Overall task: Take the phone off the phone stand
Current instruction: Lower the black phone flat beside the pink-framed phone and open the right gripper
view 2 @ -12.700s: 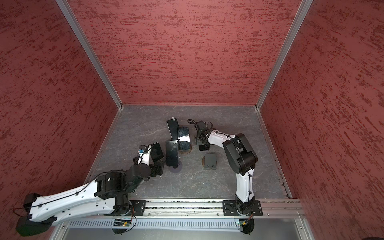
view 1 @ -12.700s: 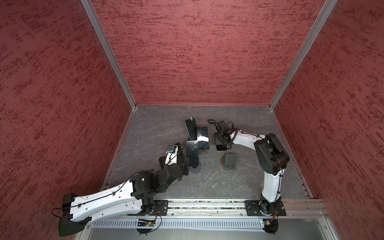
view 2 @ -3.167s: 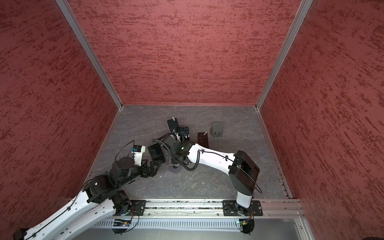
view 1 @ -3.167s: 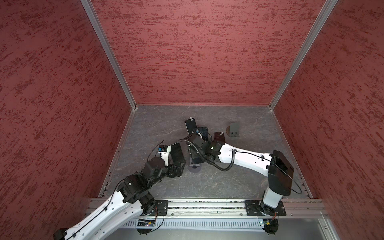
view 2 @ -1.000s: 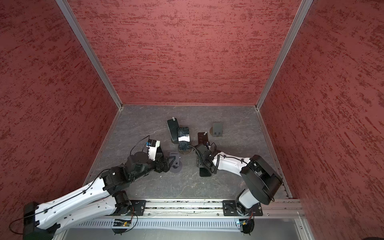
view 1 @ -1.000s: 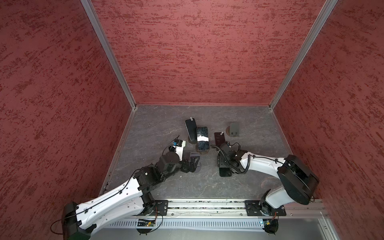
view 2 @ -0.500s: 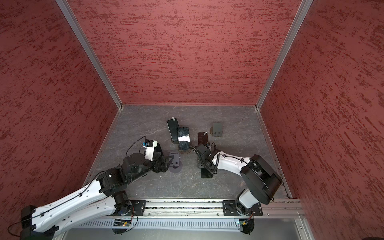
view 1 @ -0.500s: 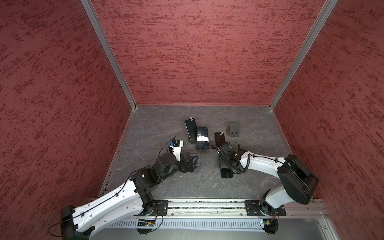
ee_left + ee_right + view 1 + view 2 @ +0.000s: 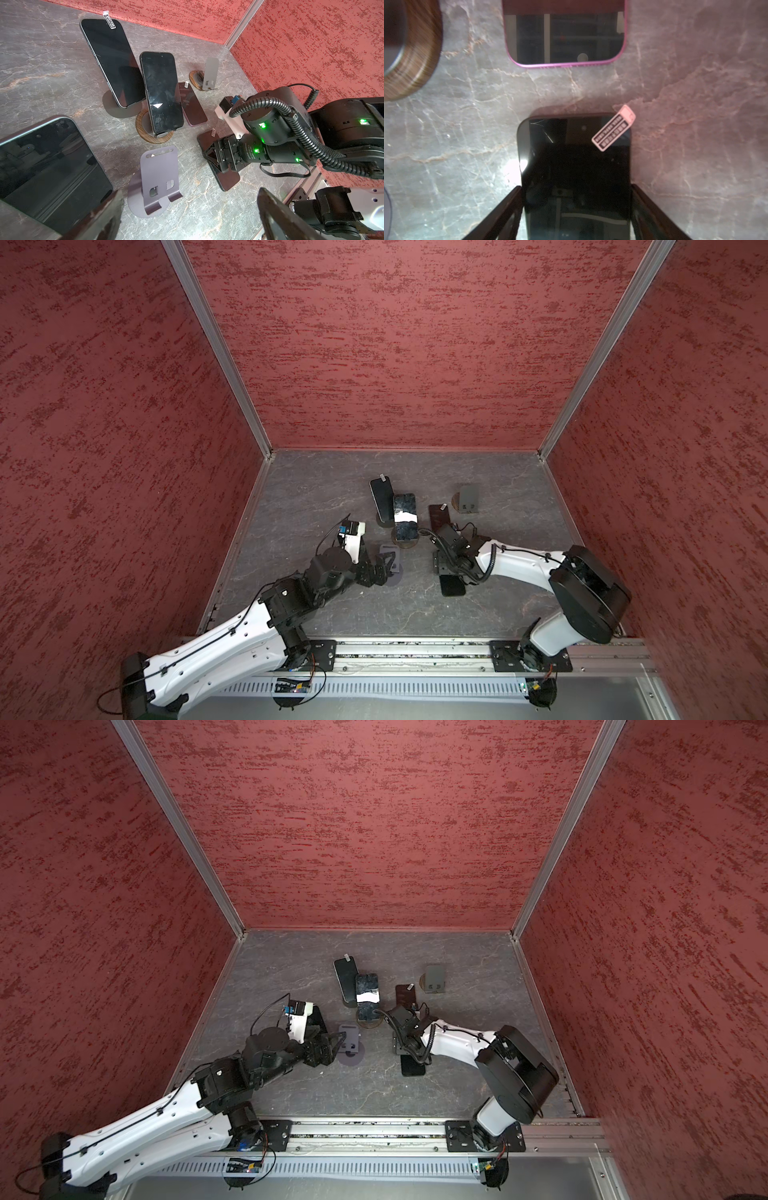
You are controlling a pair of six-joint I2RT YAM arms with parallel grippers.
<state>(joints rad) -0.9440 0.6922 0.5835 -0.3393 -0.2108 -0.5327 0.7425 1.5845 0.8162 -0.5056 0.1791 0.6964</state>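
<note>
Jaws: left gripper [image 9: 384, 567] was spread; right gripper [image 9: 576, 188] astride phone [image 9: 575, 162], 3 o'clock of phone stand [image 9: 390, 558], hold untellable | widening before lift-off advised.

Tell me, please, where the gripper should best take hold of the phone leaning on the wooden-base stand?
Probably its two long edges, in the upper half, coming from above. The phone leans back on the wooden-base stand, lower end in the lip, so its top stands free; the taller phone crowds one edge.
</note>
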